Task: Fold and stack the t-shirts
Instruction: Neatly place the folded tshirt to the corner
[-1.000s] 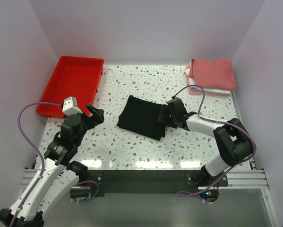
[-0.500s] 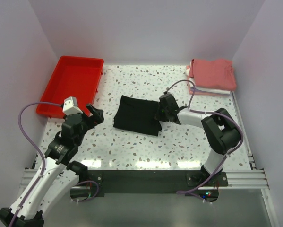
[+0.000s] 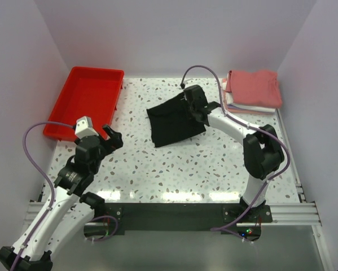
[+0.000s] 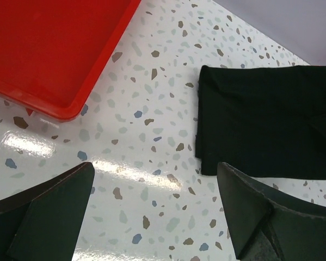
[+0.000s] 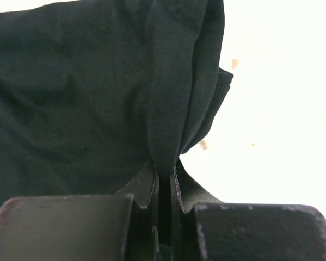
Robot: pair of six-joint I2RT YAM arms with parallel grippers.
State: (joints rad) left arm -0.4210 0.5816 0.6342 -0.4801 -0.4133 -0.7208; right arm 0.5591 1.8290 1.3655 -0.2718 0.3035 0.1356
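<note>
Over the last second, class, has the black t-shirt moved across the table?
Yes. The black t-shirt, pinched in the right pincer, has slid back and turned, ending nearer the folded shirt stack at the back right.

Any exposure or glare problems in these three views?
Right wrist: the table behind the black t-shirt is blown out to white. Left wrist: a glare streak on the table beside the red tray. Top external: bright reflections along the table's near edge.
</note>
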